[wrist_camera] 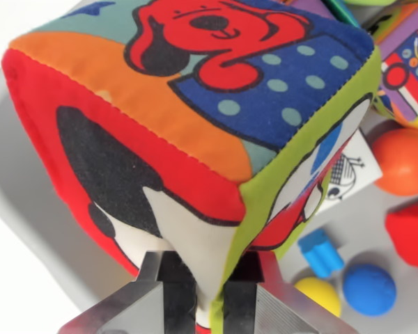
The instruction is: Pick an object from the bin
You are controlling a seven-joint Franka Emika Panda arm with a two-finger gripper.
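The soft fabric cube (195,118) fills nearly the whole wrist view, and the gripper (195,292) at the bottom edge has its two metal fingers (150,278) pinching the cube's lower corner, right where the red, white and green panels meet at a seam. So the pick looks made, and the step in hand reads as carrying the cube up and clear of the grey bin (28,195), whose pale floor shows to the wrist view's left and below. The hold is only on a squashy corner, not across the body, so my call is that it could slip or swing; a slow, straight rise with no sudden turns would serve best, keeping the jaws pressed together the whole way. Off to the wrist view's right, things lie in the bin: an orange ball (406,161), a blue ball (369,289), a yellow ball (319,295) partly hidden behind a finger, a small blue block (320,253), a red piece (411,231) and a second patterned cube (407,69) at the top corner. A white piece with a drawing lies near them, so lifting straight rather than sweeping sideways should avoid snagging. How high the cube sits above the bin floor I cannot tell.
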